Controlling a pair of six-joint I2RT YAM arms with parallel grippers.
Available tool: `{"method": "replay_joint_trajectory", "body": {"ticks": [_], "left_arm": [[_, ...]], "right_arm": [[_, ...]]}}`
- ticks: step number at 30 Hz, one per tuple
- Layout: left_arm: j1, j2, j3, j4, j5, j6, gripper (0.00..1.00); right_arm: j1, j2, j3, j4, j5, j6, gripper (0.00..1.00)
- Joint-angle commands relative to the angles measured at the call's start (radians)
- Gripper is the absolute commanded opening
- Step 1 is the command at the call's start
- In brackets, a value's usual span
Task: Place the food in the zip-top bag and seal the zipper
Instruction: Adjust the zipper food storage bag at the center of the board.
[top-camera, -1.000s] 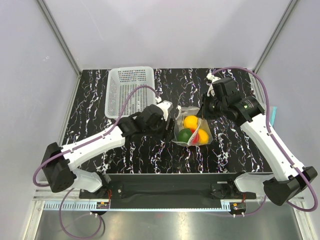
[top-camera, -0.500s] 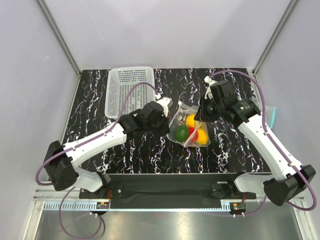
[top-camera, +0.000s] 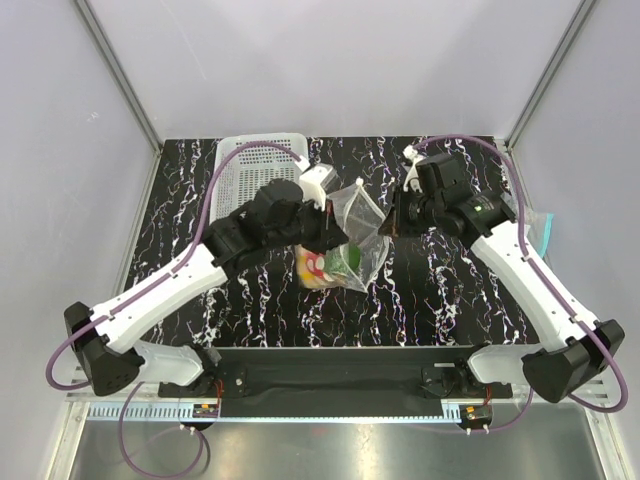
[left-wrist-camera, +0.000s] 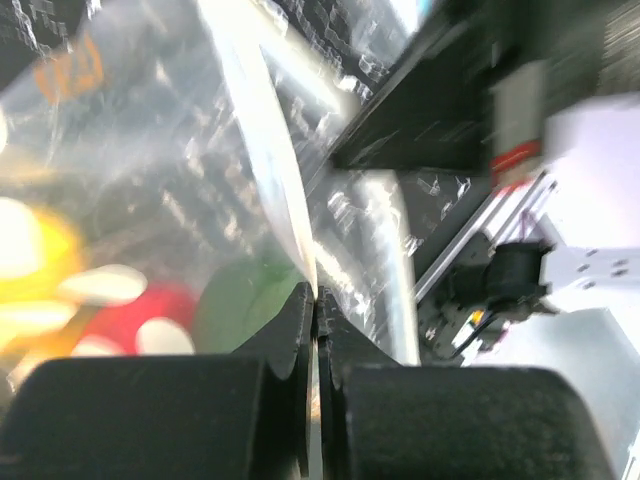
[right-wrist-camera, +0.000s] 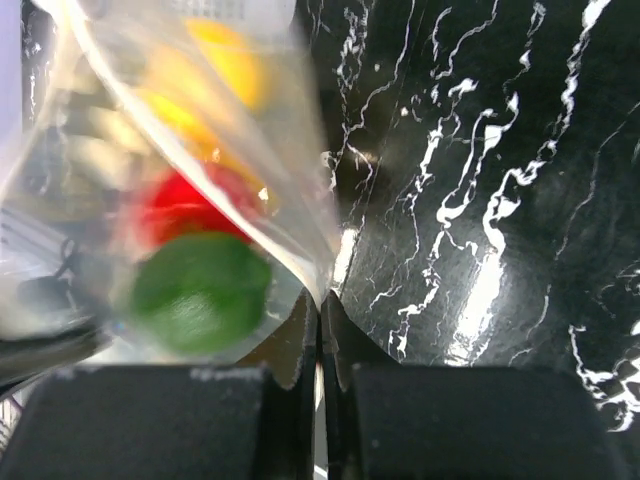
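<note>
Black marble-patterned table, glossy with white veining, enclosed by pale grey walls.

- White mesh basket: rectangular plastic, at the far left; contents not discernible.
- Zip-top bag: clear soft film, crinkled, stretched between both claws at table centre. Whether it touches the surface cannot be told.
- Food: small round fruits inside the bag, bunched at its lower end; green, red and yellow.
- Left gripper: black fingers pinched tight on bag film.
- Right gripper: fingers clamped on the bag's edge.
</note>
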Motion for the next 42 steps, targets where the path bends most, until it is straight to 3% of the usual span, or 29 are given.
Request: {"method": "replay_joint_trajectory", "body": {"ticks": [1,5,13,18,25,35,40,42], "left_arm": [[0.043,-0.028,-0.152,0.049,0.052,-0.011,0.00],[0.073,-0.054,-0.205,0.052,0.069,-0.020,0.00],[0.076,-0.095,-0.020,-0.101,0.045,0.035,0.00],[0.108,-0.098,-0.091,-0.108,0.087,0.032,0.00],[0.106,-0.089,-0.095,-0.080,0.172,0.006,0.00],[0.021,0.027,-0.007,-0.080,0.155,0.021,0.00],[0.017,0.023,-0.035,-0.065,0.155,0.028,0.01],[0.016,0.011,-0.058,-0.046,0.146,0.021,0.02]], "right_arm": [[0.005,-0.047,0.142,-0.071,0.072,-0.028,0.00],[0.005,-0.067,0.154,-0.072,0.035,0.000,0.00],[0.005,-0.073,-0.050,0.037,-0.062,0.066,0.00],[0.007,-0.179,-0.078,0.025,-0.009,0.094,0.00],[0.037,-0.204,-0.199,0.135,-0.103,0.176,0.00],[0.114,-0.092,-0.153,0.284,-0.101,0.247,0.00],[0.122,-0.100,-0.191,0.330,-0.101,0.258,0.10],[0.120,-0.100,-0.195,0.327,-0.101,0.255,0.18]]}}
